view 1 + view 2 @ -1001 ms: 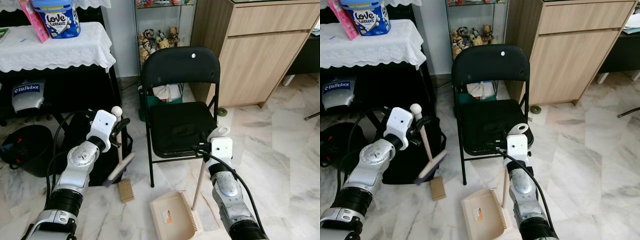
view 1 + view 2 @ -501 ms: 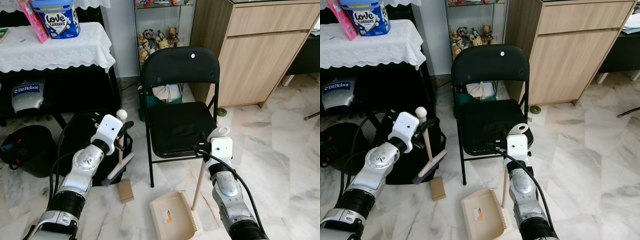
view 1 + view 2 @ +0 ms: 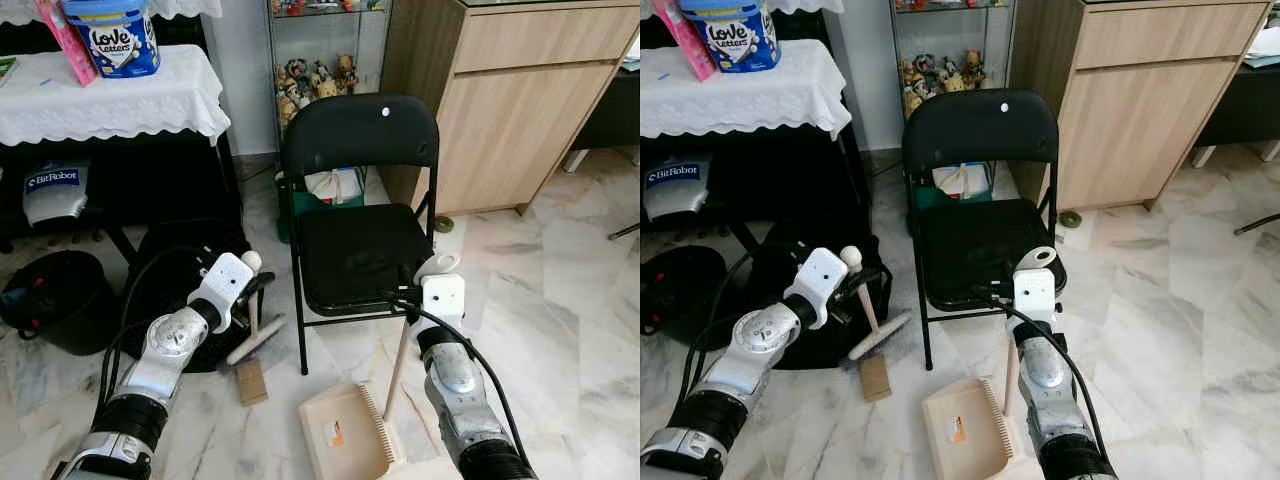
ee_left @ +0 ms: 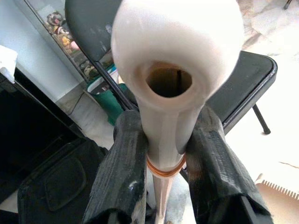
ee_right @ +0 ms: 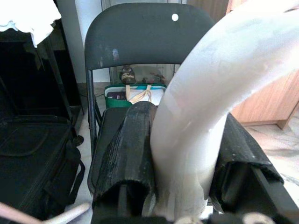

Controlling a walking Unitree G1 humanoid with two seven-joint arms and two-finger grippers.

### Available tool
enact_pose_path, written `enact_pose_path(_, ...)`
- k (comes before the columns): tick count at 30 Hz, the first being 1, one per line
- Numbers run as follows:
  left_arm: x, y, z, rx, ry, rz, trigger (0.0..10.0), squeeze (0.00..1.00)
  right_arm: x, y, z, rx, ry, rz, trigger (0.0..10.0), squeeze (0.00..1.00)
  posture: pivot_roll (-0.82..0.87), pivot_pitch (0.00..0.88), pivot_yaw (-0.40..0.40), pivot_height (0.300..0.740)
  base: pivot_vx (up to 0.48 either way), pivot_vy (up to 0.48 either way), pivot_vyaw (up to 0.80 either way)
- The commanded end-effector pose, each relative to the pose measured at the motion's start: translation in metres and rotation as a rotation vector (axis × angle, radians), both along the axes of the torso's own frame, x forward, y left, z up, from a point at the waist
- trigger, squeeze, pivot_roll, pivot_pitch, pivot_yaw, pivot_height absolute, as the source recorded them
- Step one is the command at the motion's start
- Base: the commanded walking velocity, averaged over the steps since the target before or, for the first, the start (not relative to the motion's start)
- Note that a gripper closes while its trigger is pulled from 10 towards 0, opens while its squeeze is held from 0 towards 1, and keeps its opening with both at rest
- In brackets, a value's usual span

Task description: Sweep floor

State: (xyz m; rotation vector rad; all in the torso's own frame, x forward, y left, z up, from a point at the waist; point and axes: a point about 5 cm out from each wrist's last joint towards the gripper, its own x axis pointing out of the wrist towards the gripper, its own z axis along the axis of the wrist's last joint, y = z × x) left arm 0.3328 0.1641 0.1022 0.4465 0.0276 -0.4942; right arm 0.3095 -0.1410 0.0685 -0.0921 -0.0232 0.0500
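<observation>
You have both tools in hand, so the pick-up stage looks done and the actual sweeping is what remains. Your left gripper point(image 4: 163, 172) has its jaws clamped on the pale handle of the hand broom point(image 3: 878, 335), just under the knob, with the brush head slanted low above the marble floor point(image 3: 560, 300) beside the black bag point(image 3: 180, 290). Your right gripper point(image 5: 184, 186) is clamped on the looped handle of the dustpan point(image 3: 345, 435), whose tray rests flat on the floor in front of the black folding chair point(image 3: 360, 215). A small brown piece of cardboard point(image 3: 251, 381) lies on the floor between brush and pan, near the brush head and apart from the pan's lip. Nothing is inside the pan apart from a small sticker, so I judge you are early: the scrap needs brushing across into the pan.
</observation>
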Motion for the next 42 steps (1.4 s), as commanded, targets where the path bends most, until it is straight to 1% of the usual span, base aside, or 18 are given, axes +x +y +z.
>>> enact_pose_path(1, 0.001, 0.006, 0.001, 0.030, -0.020, 0.019, 10.0, 0.00, 0.002, 0.001, 0.005, 0.014, -0.022, -0.003, 10.0, 0.00, -0.08, 0.078, 0.011, 0.740, 0.000, 0.000, 0.00)
enact_pose_path(6, 0.000, 0.005, -0.003, 0.074, -0.041, 0.010, 10.0, 0.00, 0.002, 0.001, 0.005, 0.013, -0.022, -0.003, 10.0, 0.00, -0.08, 0.077, 0.012, 0.740, 0.000, 0.000, 0.00)
enact_pose_path(9, -0.001, 0.004, -0.006, 0.090, -0.031, -0.007, 10.0, 0.00, 0.002, 0.001, 0.005, 0.013, -0.021, -0.003, 10.0, 0.00, -0.08, 0.077, 0.012, 0.740, 0.000, 0.000, 0.00)
enact_pose_path(12, -0.003, 0.004, -0.010, 0.128, 0.003, -0.048, 10.0, 0.00, 0.002, 0.001, 0.005, 0.012, -0.020, 0.000, 10.0, 0.00, -0.08, 0.075, 0.011, 0.740, 0.000, 0.000, 0.00)
enact_pose_path(20, -0.005, 0.007, -0.013, 0.129, 0.066, -0.105, 10.0, 0.00, 0.002, 0.001, 0.005, 0.012, -0.020, 0.001, 10.0, 0.00, -0.08, 0.071, 0.011, 0.740, 0.000, 0.000, 0.00)
enact_pose_path(23, -0.006, 0.010, -0.015, 0.112, 0.101, -0.123, 10.0, 0.00, 0.002, 0.001, 0.005, 0.010, -0.020, 0.002, 10.0, 0.00, -0.08, 0.071, 0.011, 0.740, 0.000, 0.000, 0.00)
enact_pose_path(32, -0.011, 0.020, -0.013, 0.133, 0.155, -0.202, 10.0, 0.00, 0.003, 0.001, 0.005, 0.006, -0.018, 0.006, 10.0, 0.00, -0.08, 0.064, 0.007, 0.740, 0.000, 0.000, 0.00)
enact_pose_path(36, -0.013, 0.027, -0.013, 0.150, 0.213, -0.236, 10.0, 0.00, 0.003, 0.000, 0.004, 0.006, -0.016, 0.007, 10.0, 0.00, -0.07, 0.062, 0.007, 0.740, 0.000, 0.000, 0.00)
enact_pose_path(38, -0.014, 0.030, -0.012, 0.145, 0.240, -0.245, 10.0, 0.00, 0.003, 0.000, 0.004, 0.006, -0.016, 0.007, 10.0, 0.00, -0.07, 0.062, 0.007, 0.740, 0.000, 0.000, 0.00)
enact_pose_path(42, -0.013, 0.033, -0.008, 0.099, 0.272, -0.252, 10.0, 0.00, 0.003, 0.000, 0.005, 0.007, -0.016, 0.007, 10.0, 0.00, -0.07, 0.062, 0.007, 0.740, 0.000, 0.000, 0.00)
